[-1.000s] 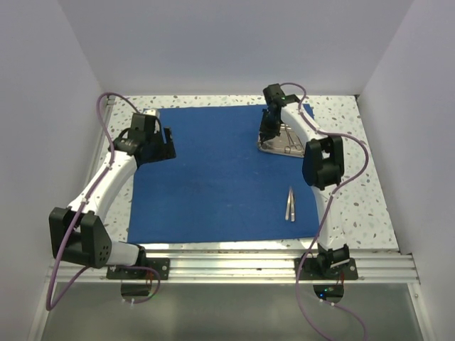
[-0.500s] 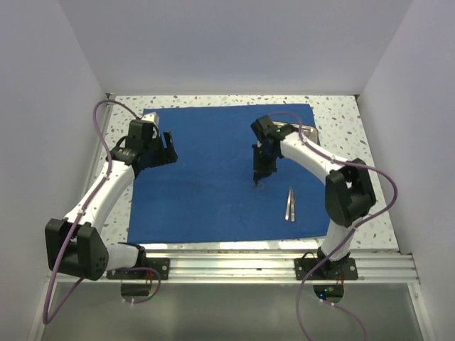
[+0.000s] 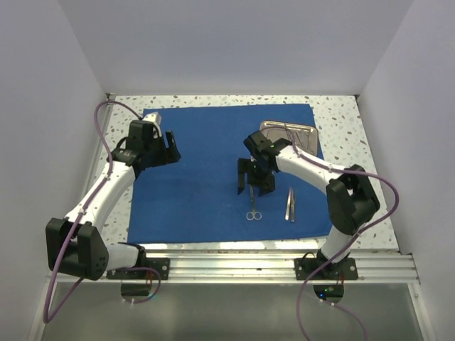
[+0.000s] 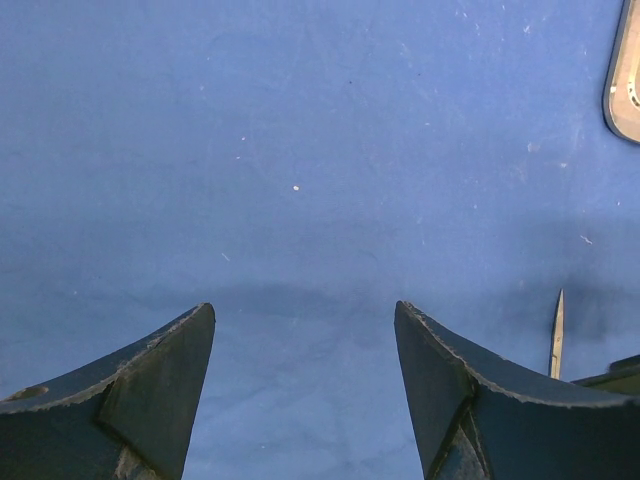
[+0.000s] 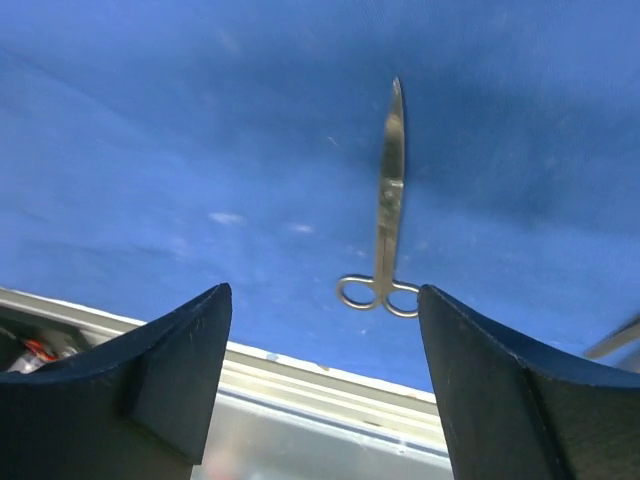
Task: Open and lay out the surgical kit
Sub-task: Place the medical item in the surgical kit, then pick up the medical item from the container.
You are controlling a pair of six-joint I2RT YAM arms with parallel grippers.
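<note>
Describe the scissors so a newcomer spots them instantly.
On the blue cloth, look near its front edge, below the right gripper. Two slim silver tools lie there; the scissors are the left one, with two finger rings the tweezers lack.

The right gripper (image 3: 254, 187), a second ago reaching into the steel tray (image 3: 288, 133), is now hanging over the middle of the blue cloth (image 3: 199, 185) with its jaws spread wide. The scissors (image 3: 254, 212), apparently just released, are now lying flat on the cloth toward its near edge, and the tray is showing uncovered again.
</note>
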